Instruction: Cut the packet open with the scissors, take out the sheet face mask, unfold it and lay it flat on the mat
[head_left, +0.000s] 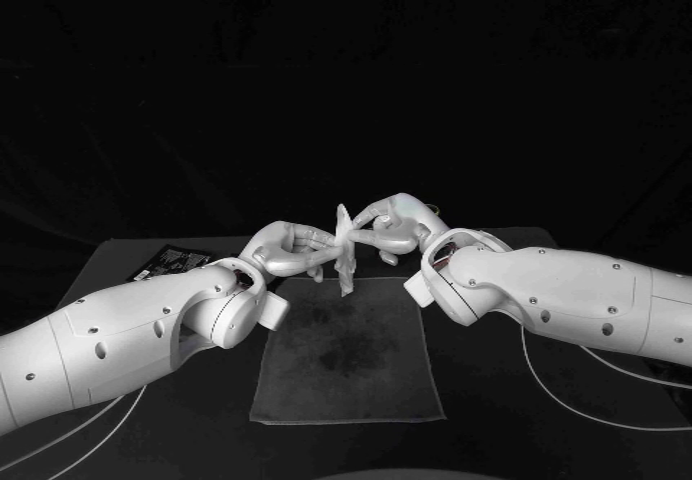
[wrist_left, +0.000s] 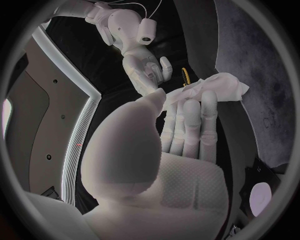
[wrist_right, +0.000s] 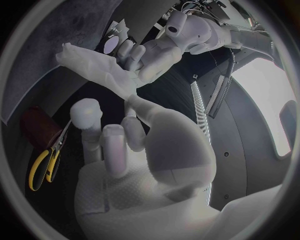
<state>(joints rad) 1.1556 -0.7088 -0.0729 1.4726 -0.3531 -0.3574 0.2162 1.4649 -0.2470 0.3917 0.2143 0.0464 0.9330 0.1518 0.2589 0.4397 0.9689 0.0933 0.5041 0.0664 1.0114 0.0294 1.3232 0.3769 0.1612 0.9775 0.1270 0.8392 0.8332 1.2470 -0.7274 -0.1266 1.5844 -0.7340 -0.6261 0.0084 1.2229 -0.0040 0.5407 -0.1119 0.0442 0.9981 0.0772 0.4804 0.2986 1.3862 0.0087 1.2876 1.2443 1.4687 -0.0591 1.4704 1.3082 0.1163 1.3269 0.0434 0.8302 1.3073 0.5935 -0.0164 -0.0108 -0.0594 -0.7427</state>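
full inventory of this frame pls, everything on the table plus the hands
white folded sheet face mask: 1, white, held in the air between both hands, above the mat's far end
grey cloth mat: 1, grey, flat on the table's middle
black packet: 1, black with pale print, on the table beyond the left arm
yellow-handled scissors: 1, yellow handles, metal blades, lying on the table near the right hand
dark red object: 1, dark red, beside the scissors; cannot tell what it is
black table: 1, black, under everything
left hand: 1, white, grips the mask
right hand: 1, white, grips the mask from the other side
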